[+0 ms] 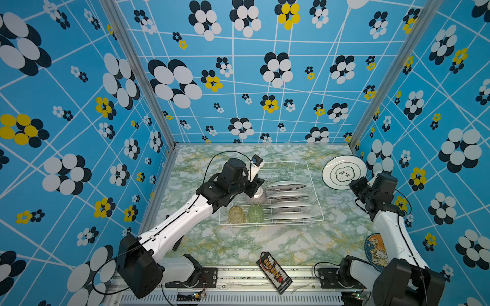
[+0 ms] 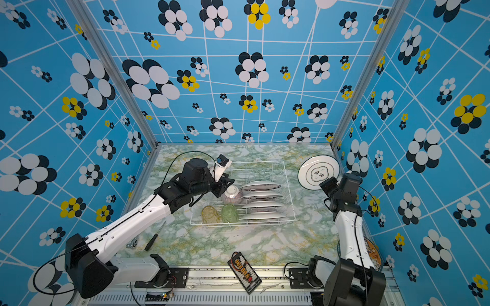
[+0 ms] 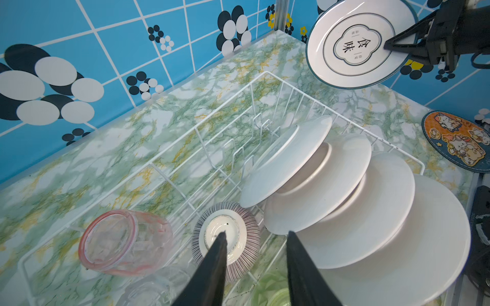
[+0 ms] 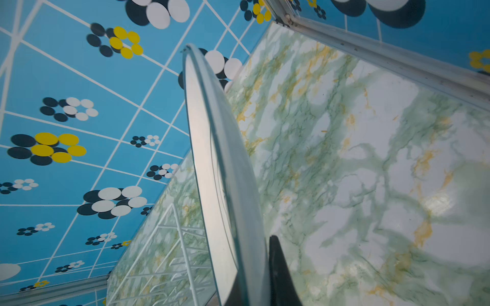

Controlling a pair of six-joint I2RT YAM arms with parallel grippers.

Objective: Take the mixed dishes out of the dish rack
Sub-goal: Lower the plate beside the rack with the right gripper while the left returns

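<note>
The white wire dish rack [image 1: 286,161] [image 2: 259,161] stands mid-table. Several white plates [image 1: 287,195] [image 3: 344,201] stand on edge in its slots. An upturned purple-striped bowl [image 1: 258,197] [image 3: 238,233] lies beside them, near the yellow tumbler [image 1: 236,215], the green tumbler [image 1: 255,213] and, in the left wrist view, the pink tumbler [image 3: 124,241]. My left gripper [image 1: 256,186] [image 3: 257,232] hangs open just above the bowl, one finger over its base, the other over the gap towards the plates. My right gripper [image 1: 354,184] [image 4: 254,251] is shut on a lettered plate [image 1: 342,172] [image 3: 358,45], held up at the back right.
A round blue cartoon mat [image 1: 376,251] [image 3: 456,140] lies at the right edge, partly under the right arm. A black board with orange connectors [image 1: 274,273] sits at the front edge. A screwdriver [image 2: 155,235] lies under the left arm. Patterned walls enclose three sides.
</note>
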